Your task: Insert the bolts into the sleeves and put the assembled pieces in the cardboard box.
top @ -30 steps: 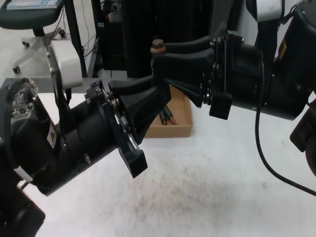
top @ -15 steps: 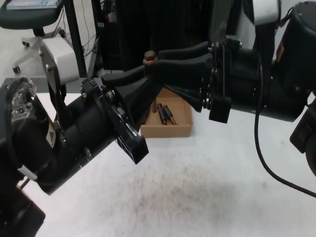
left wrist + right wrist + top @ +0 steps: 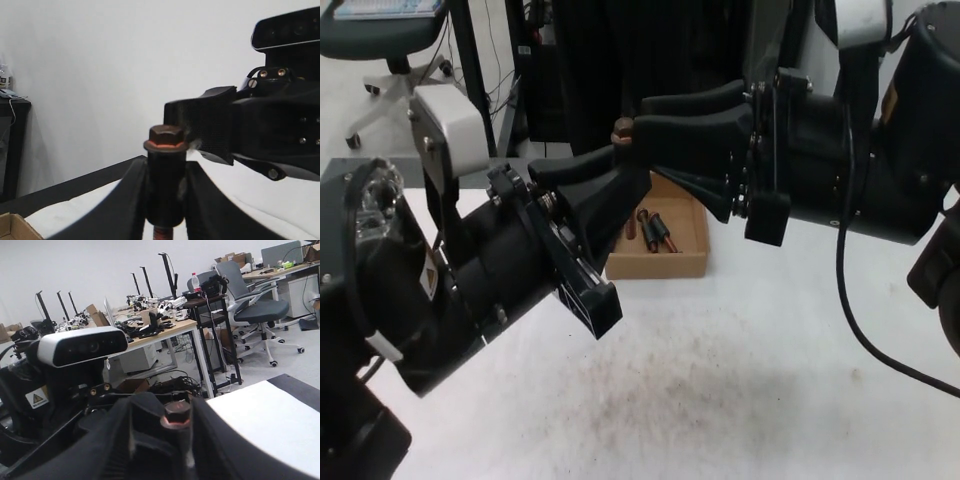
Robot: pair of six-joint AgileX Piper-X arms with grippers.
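Note:
A rusty bolt stands upright with its flanged head resting on top of a dark sleeve. Its threaded tip pokes out below. My left gripper is shut on the sleeve, in the air above the cardboard box. My right gripper comes in from the opposite side, and its fingers are open by the bolt head. In the high view the bolt shows where the left gripper and the right gripper meet. Dark assembled pieces lie inside the box.
The white bench spreads bare in front of the box. A corner of the box shows low in the left wrist view. Stands, office chairs and cluttered desks fill the room behind the bench.
The bolt head has come down and slightly left, from above the right fingertips to level with them. The left gripper shifted a little left, uncovering more of the box.

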